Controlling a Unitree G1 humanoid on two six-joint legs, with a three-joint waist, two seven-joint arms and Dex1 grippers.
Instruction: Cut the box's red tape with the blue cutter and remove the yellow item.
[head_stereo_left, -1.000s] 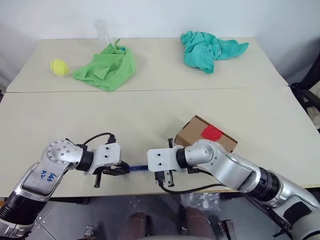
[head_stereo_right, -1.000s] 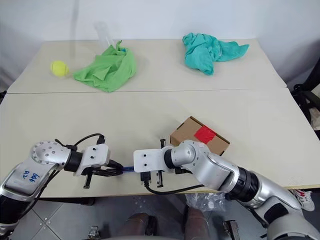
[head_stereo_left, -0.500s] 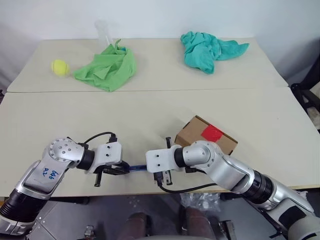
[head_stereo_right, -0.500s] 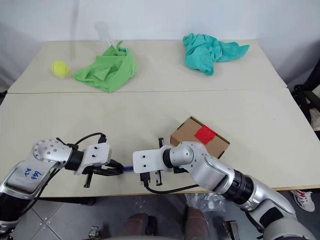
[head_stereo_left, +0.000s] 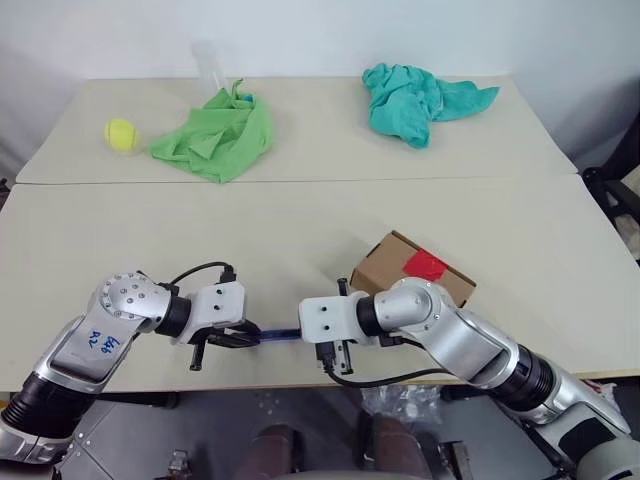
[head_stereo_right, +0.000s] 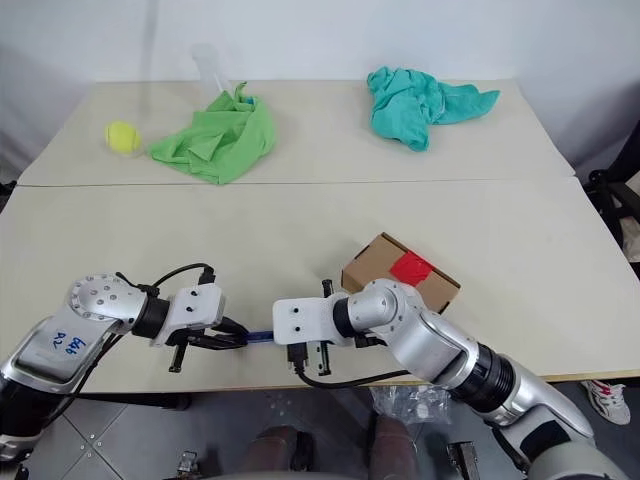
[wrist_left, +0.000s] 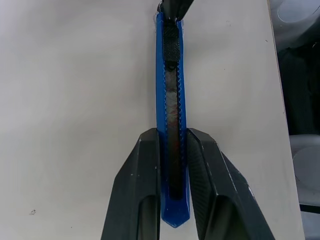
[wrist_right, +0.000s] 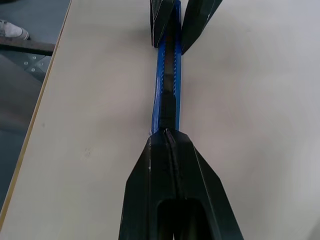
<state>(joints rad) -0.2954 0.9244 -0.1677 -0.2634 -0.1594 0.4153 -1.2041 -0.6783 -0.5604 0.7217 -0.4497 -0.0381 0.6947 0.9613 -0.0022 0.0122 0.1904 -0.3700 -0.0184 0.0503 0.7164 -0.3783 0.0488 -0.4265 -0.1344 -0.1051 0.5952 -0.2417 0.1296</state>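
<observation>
The left end effector (wrist_left: 172, 165) is clamped on one end of the blue cutter (wrist_left: 171, 100); the right end effector (wrist_right: 169, 145), fingers together, meets the other end, low in the frame. This looks like readying the blade. Next comes the red tape (head_stereo_left: 424, 266) on the box (head_stereo_left: 395, 268), right of centre on the pale counter (head_stereo_left: 300, 230).

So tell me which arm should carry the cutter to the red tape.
Probably the left. Both grippers are shut on the blue cutter, the left gripper at one end, the right gripper at the other. Yet the box with the red tape lies beside the right arm.
</observation>
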